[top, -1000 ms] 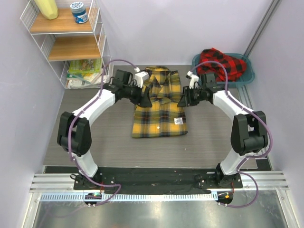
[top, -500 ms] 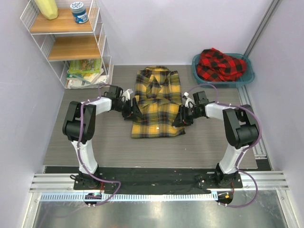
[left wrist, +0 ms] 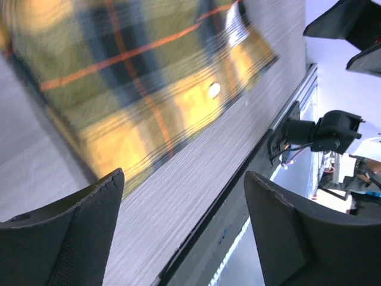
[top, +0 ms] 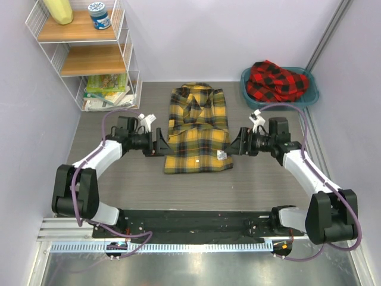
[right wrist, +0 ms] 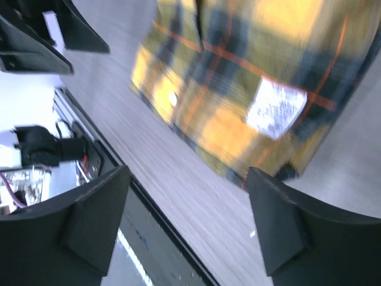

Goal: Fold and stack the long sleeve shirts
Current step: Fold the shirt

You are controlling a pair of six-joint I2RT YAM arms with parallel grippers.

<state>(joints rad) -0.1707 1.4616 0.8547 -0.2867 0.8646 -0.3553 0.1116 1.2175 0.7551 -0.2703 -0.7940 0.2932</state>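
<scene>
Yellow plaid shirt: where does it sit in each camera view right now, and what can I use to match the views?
Top external: the yellow plaid shirt lies flat in the middle of the picture.
Left wrist: it fills the upper left, blurred.
Right wrist: it fills the upper right, blurred.
Shared landmark: the small white spot near its hem.
</scene>
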